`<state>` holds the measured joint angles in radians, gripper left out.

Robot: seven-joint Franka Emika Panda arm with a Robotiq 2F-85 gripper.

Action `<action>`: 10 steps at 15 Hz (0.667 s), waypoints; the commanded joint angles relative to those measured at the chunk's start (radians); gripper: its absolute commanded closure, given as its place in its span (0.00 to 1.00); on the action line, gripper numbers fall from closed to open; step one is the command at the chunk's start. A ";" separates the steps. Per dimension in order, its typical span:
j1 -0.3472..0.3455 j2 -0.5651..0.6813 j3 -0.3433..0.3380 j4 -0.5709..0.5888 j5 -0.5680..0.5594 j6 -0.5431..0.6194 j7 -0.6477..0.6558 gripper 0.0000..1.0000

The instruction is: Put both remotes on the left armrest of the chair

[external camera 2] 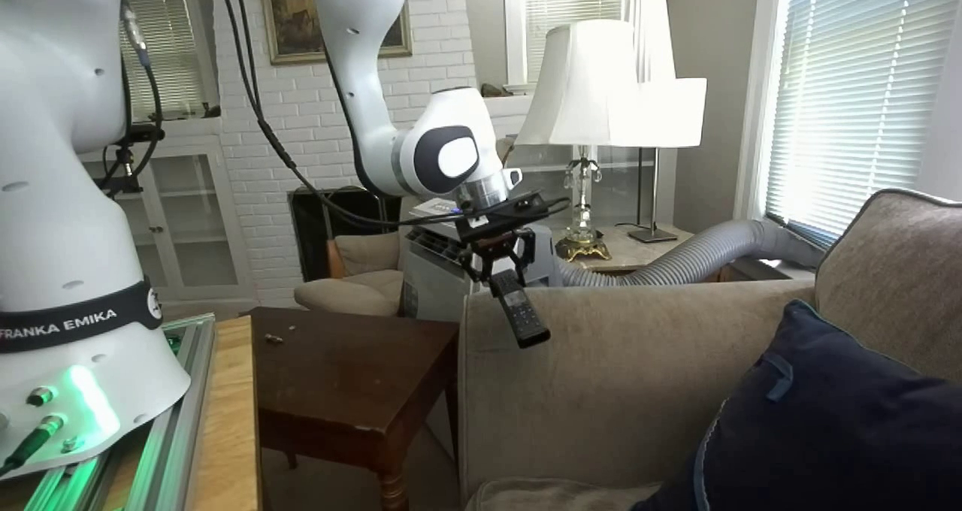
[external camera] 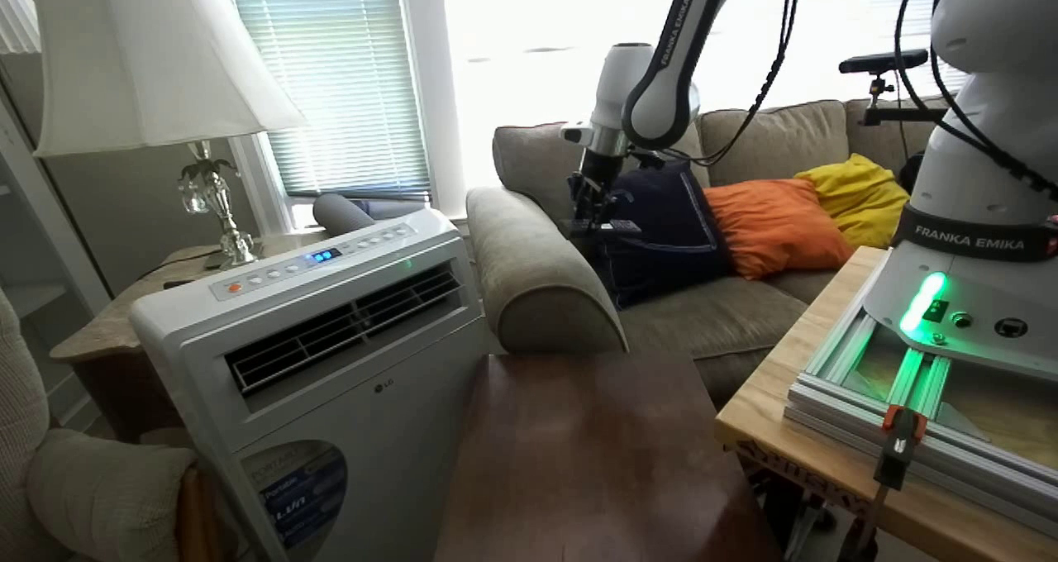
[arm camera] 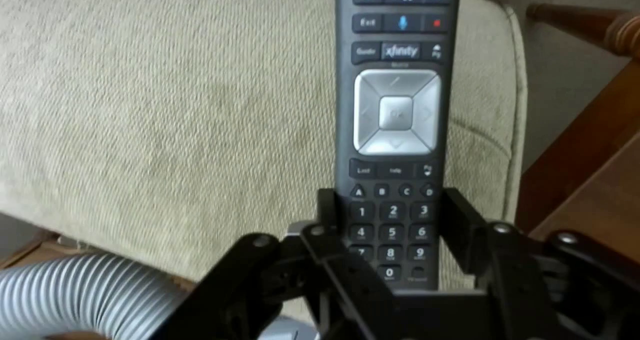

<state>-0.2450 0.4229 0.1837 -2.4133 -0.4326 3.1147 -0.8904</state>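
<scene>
Wrist view: remote (arm camera: 397, 125) partly hides armrest (arm camera: 175, 120), hose (arm camera: 90, 295) and table (arm camera: 600, 192) nearby.

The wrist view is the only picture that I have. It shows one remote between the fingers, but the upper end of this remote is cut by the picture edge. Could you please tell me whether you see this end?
Observer: Yes, in an exterior view the remote shows as far as its free end, which juts out past the gripper.
Operator: Thank you. Which loose cushion is nearest to the armrest? My picture shows none.
Observer: A navy cushion; in an exterior view it sits between the armrest and an orange cushion.
</scene>
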 commanded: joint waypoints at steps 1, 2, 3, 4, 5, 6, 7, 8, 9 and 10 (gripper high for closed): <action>0.016 -0.019 0.019 -0.002 0.033 0.002 -0.001 0.46; 0.003 -0.034 0.054 0.000 0.023 -0.005 0.024 0.46; 0.005 -0.043 0.067 0.000 0.026 -0.010 0.034 0.46; 0.005 -0.046 0.070 0.000 0.026 -0.011 0.037 0.46; 0.003 -0.046 0.069 -0.001 0.026 -0.012 0.037 0.46; 0.001 -0.046 0.068 -0.001 0.026 -0.012 0.037 0.46; 0.000 -0.046 0.067 -0.001 0.026 -0.012 0.037 0.46; 0.000 -0.046 0.066 -0.001 0.026 -0.012 0.037 0.46; 0.000 -0.046 0.066 -0.001 0.026 -0.012 0.037 0.71; 0.001 -0.036 0.077 0.016 0.040 -0.031 0.046 0.71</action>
<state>-0.2448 0.3779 0.2495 -2.4142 -0.4064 3.1026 -0.8535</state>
